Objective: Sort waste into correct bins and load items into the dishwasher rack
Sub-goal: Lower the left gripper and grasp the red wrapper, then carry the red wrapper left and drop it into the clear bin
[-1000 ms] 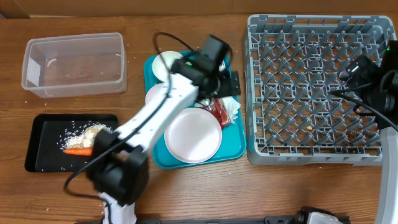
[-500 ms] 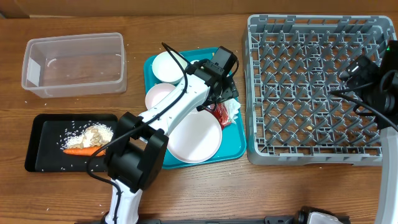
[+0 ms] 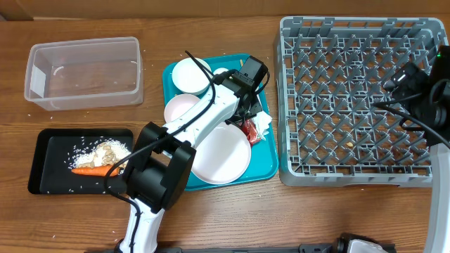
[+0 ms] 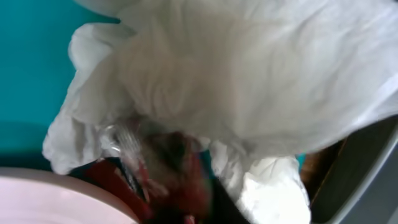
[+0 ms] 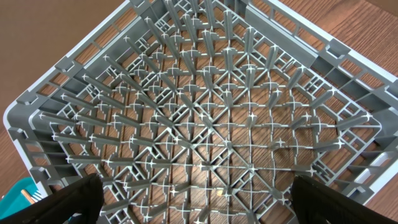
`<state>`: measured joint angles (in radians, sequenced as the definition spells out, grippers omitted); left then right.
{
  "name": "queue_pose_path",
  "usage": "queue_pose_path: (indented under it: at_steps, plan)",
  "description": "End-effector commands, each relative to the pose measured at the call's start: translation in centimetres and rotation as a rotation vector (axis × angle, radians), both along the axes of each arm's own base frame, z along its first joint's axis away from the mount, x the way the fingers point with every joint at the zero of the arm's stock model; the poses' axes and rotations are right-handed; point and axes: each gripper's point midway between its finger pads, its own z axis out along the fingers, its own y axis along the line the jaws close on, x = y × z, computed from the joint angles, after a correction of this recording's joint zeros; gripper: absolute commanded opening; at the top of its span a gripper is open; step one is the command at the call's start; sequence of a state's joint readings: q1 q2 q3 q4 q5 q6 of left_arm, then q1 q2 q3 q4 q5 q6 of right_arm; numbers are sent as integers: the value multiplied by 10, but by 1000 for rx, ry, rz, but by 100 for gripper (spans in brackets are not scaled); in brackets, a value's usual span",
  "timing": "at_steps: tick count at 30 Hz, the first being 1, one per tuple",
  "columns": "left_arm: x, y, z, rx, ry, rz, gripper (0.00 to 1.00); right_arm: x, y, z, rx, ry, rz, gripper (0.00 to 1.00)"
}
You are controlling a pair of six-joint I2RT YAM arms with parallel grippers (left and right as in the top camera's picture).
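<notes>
My left gripper [image 3: 247, 107] is pressed down into the crumpled white napkin [image 4: 249, 81] and the red-and-white wrapper [image 4: 180, 180] at the right edge of the teal tray [image 3: 267, 169]. That pile fills the left wrist view, blurred, and the fingers cannot be made out. A round white plate [image 3: 218, 156], two white bowls [image 3: 190, 76] [image 3: 180, 109] and a small cup [image 3: 222, 73] sit on the same tray. The orange carrot [image 3: 88, 170] and crumbs [image 3: 105, 149] lie in the black tray [image 3: 42, 140]. My right gripper [image 5: 202, 205] hangs open over the grey dishwasher rack [image 3: 351, 105].
A clear plastic tub [image 3: 84, 70] stands at the back left. The left arm stretches from the table's front edge across the teal tray. The right arm [image 3: 429, 98] sits at the rack's right side. Scattered crumbs dot the wood near the tub.
The left wrist has shifted slightly right and down onto the napkin and wrapper pile, uncovering the back bowl. The right arm has not moved.
</notes>
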<state>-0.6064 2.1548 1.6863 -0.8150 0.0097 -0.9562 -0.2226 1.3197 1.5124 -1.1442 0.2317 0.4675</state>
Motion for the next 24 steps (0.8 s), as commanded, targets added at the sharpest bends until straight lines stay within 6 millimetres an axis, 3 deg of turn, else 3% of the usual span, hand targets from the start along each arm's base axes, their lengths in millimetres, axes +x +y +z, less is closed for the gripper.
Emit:
queue_pose_path:
  at_steps: [1,10,11,14,17,19,24]
  plan:
    - [4,4,19,13,-35,-32,4,1,-1,3,0,-11,-2,100]
    - [-18,21,69,24,-27,-66,4,1,-1,3,0,-11,-2,100]
    - [-18,24,78,20,-39,-78,4,1,-1,3,0,-11,-2,100]
    - [-17,54,131,-10,-125,-104,4,1,-1,3,0,-11,-2,100]
    - [-12,79,159,-23,-182,-99,4,1,-1,3,0,-11,-2,100]
    - [-6,104,171,-7,-215,-64,4,1,-1,3,0,-11,-2,100]
    - [33,222,188,212,-331,209,4,1,-1,3,0,-11,-2,100]
